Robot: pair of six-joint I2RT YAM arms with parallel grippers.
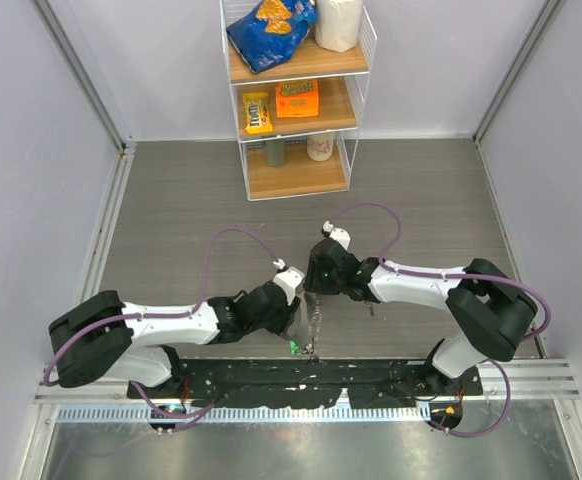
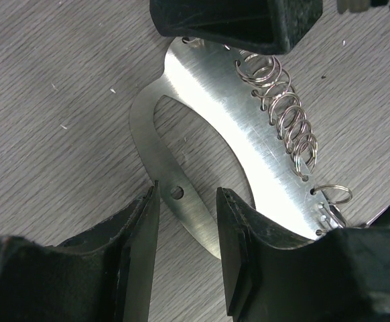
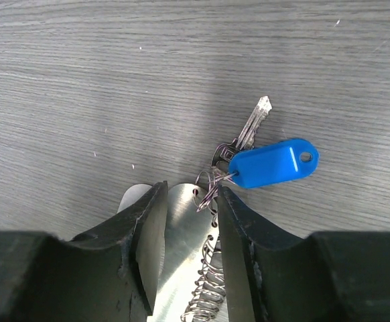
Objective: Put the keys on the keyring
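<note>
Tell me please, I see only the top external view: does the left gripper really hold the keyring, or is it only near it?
Observer: In the left wrist view, the left gripper is part open around a narrow band of the keyring, beside a small hole.
Operator: Is any key on it?
Observer: In the right wrist view, one silver key with a blue tag sits on a small ring at the keyring's end, close to the right gripper.
Operator: Are other rings free?
Observer: The split rings that show along one edge carry no key.
</note>
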